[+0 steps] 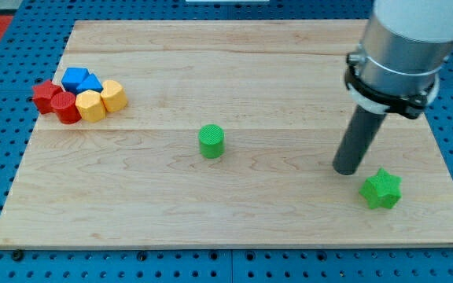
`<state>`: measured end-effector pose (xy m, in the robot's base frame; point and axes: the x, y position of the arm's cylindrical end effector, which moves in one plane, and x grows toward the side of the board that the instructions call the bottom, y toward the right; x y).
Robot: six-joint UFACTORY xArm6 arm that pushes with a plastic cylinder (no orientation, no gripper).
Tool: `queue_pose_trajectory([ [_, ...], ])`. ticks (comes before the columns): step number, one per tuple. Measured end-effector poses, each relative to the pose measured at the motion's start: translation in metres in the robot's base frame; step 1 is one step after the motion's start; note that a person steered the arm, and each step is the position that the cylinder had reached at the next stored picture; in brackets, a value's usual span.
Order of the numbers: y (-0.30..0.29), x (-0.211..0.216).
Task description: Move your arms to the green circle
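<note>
my tip (346, 169) bare, holding nothing, just left of green star (381, 189) | green circle (211, 141) mid-board, well left of tip, apart | red, blue, yellow blocks (79, 95) clustered far left on wooden board (234, 220)

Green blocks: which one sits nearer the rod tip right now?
The green star, just right of and below my tip near the board's right edge. The green circle, mid-board, lies much farther to the view's left.

No legible text, labels, brands, numbers or signs anywhere in the camera view: none on blocks, board or arm.
</note>
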<state>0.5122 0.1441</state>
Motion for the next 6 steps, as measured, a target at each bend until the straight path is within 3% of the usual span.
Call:
queue_pose_trajectory([
  [2,0.045,0.033],
  [3,0.011,0.026],
  [5,-0.090,-0.077],
  [6,-0.173,-0.095],
])
